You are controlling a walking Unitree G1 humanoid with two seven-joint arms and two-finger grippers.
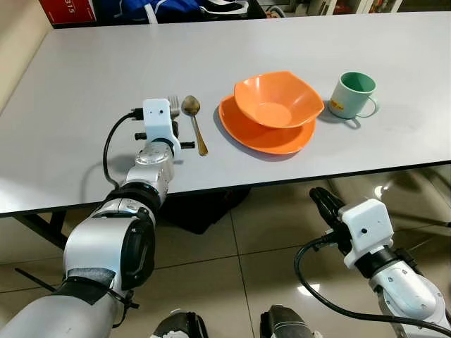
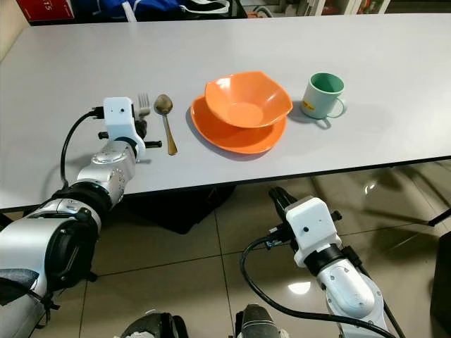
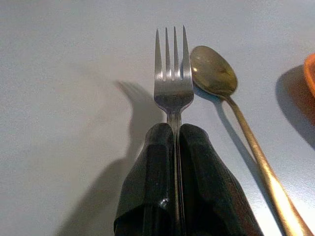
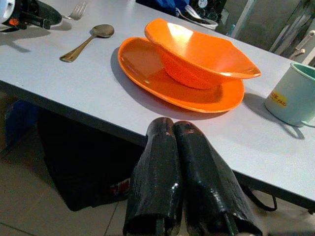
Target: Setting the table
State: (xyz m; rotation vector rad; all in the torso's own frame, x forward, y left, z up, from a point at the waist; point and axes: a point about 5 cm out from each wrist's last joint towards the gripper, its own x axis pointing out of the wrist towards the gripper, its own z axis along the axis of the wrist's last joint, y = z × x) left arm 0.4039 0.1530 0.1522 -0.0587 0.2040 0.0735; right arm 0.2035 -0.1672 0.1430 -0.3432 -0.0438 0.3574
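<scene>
We find the left gripper (image 3: 174,147) clenched on the fork (image 3: 173,73) beside the spoon (image 1: 194,121), left of centre on the tabletop (image 1: 84,105); bowl (image 1: 277,98), plate (image 1: 236,127) and cup (image 1: 354,94) are placed, the fork still to be placed.

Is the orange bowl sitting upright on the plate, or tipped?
Upright. The orange bowl rests on the orange plate with its opening facing up, and it looks empty.

Shiny metal fork (image 3: 173,83), brassy spoon (image 3: 213,73), glossy plastic bowl (image 1: 277,99), matt table (image 1: 106,77).
</scene>
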